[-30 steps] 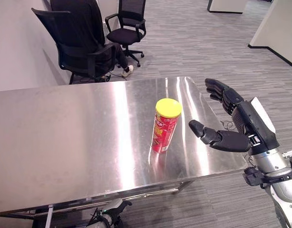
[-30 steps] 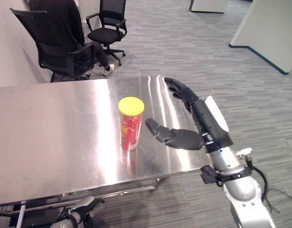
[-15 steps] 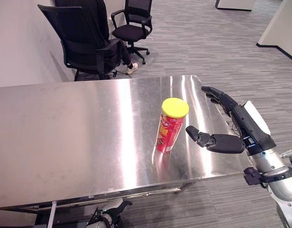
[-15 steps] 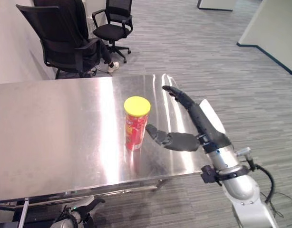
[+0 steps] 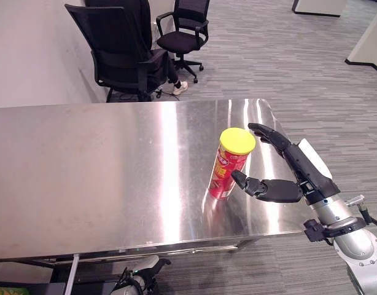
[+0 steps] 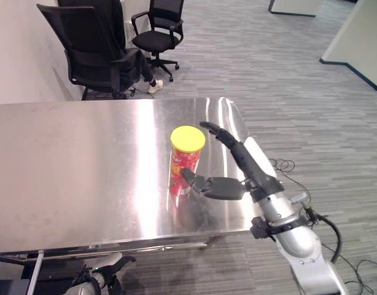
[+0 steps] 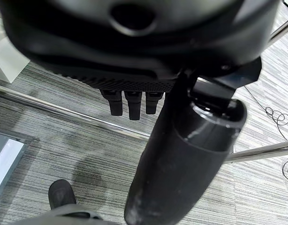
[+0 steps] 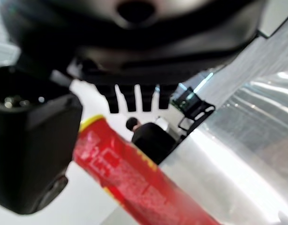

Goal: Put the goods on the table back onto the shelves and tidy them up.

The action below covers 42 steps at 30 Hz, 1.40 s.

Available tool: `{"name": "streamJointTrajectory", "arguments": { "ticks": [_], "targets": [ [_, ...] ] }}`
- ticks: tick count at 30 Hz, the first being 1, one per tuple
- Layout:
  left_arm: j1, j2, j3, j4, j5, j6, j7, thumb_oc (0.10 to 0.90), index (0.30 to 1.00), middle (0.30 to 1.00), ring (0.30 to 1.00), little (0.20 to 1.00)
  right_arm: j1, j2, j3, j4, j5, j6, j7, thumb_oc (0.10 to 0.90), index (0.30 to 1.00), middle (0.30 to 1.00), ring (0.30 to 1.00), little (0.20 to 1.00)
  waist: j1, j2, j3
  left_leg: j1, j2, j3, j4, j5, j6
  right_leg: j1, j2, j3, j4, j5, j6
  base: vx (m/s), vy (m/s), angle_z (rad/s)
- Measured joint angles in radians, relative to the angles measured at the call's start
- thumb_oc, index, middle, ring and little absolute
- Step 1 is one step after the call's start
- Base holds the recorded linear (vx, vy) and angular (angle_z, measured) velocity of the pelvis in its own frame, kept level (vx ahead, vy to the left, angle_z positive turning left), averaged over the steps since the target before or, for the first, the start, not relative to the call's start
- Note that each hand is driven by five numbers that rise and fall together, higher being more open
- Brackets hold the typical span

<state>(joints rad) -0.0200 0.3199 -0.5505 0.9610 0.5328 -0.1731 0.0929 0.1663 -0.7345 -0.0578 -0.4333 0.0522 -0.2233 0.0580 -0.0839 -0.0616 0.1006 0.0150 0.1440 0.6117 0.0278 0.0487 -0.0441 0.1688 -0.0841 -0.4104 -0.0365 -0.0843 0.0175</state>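
Observation:
A red tube-shaped can [image 5: 226, 172] with a yellow lid [image 5: 237, 141] stands upright near the right end of the steel table [image 5: 84, 172]. My right hand [image 5: 302, 179] is open just right of the can. Its thumb [image 5: 245, 182] reaches the can's near side at mid height, and its straight fingers [image 5: 267, 133] arch past the far side by the lid. In the right wrist view the can [image 8: 134, 180] lies between the thumb [image 8: 31, 140] and the fingers [image 8: 134, 99], which are not closed on it. My left hand [image 7: 181, 159] hangs open over the floor.
Two black office chairs [image 5: 124, 55] [image 5: 188, 31] stand behind the table's far edge. The table's right edge is close to my right hand. Grey carpet [image 5: 287, 55] surrounds the table.
My right hand has moved left to the can, so its thumb and fingers now stand on either side of it. The camera has shifted a little; the can stays upright.

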Motion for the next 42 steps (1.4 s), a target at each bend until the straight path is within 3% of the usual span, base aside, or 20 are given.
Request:
{"name": "streamJointTrajectory", "arguments": {
  "ticks": [22,42],
  "targets": [
    [0.011,0.007,0.000,-0.039,-0.003,0.000,0.000,0.800,0.900,0.900,0.900,0.900,-0.025,0.086,0.053,0.079,-0.008,0.016,-0.078,0.800,0.900,0.900,0.900,0.900,0.018,-0.011,0.007,0.006,-0.005,-0.017,-0.002,-0.001,0.001,0.017,0.000,-0.020,-0.002,0.000,0.000,0.01,-0.003,0.02],
    [0.013,0.009,0.000,-0.041,-0.021,0.000,-0.001,0.800,0.900,0.900,0.900,0.900,-0.082,0.089,0.114,0.118,-0.002,0.020,-0.090,0.800,0.900,0.900,0.900,0.900,0.047,-0.011,0.007,0.010,-0.005,-0.022,-0.001,-0.001,0.001,0.027,0.002,-0.026,-0.003,0.000,0.000,0.00,0.000,0.00]
  ]
}}
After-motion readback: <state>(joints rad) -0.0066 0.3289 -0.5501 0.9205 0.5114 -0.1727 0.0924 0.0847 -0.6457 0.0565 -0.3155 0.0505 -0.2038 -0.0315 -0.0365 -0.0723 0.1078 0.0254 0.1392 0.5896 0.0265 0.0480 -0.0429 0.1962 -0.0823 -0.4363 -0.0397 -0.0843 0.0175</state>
